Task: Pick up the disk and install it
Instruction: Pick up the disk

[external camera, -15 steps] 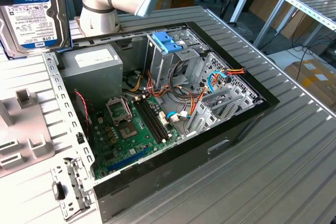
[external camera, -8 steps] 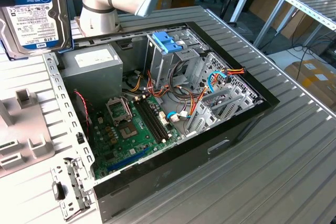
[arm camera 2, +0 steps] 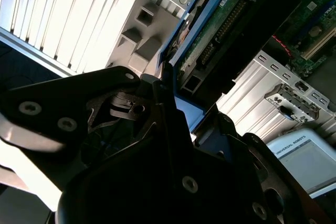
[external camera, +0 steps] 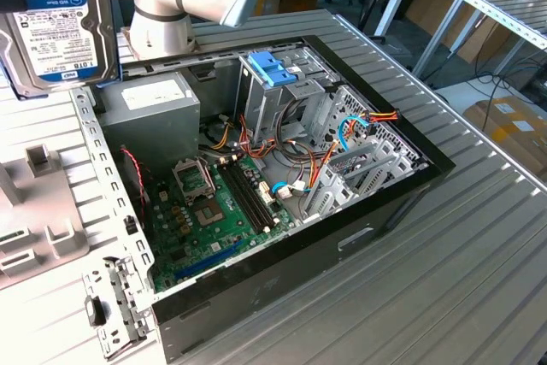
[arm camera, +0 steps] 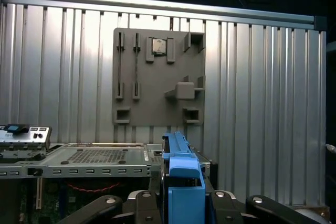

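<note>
The disk [external camera: 60,27] hangs in the air at the exterior view's upper left, above the table beside the open computer case [external camera: 402,198]. Its white label with a blue band faces that camera. In the second wrist view the disk [arm camera 2: 220,22] shows its green circuit board and blue side rails. My gripper [arm camera: 182,205] is shut on the disk, whose blue rail [arm camera: 181,174] stands edge-on between the dark fingers [arm camera: 144,203] in the first wrist view.
Inside the case lie a grey power supply [external camera: 158,100], a motherboard [external camera: 214,211], cables and a metal drive cage topped by a light-blue latch [external camera: 272,67]. A grey fixture plate [arm camera: 157,77] lies on the slatted table. The arm's base [external camera: 167,14] stands behind the case.
</note>
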You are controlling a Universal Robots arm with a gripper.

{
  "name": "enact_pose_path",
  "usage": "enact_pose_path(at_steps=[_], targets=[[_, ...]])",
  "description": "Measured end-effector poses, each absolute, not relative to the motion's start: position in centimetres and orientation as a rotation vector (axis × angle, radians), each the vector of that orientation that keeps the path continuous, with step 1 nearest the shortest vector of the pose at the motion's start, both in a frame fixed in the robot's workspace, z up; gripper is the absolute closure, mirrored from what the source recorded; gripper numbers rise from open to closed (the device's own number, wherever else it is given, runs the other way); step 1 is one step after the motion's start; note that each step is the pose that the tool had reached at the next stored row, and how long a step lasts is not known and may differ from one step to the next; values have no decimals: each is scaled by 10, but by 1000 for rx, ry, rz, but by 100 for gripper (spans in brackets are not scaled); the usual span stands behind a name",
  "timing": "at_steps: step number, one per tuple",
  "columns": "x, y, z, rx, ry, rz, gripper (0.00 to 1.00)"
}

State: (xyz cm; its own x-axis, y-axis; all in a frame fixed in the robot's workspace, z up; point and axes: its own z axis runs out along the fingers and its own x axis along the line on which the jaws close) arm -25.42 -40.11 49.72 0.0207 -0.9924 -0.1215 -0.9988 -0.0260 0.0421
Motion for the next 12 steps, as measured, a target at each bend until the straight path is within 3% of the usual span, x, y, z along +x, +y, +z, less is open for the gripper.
enact_pose_path(at_steps=[12], targets=[[-252, -405, 497, -2204, 2153, 180, 63]])
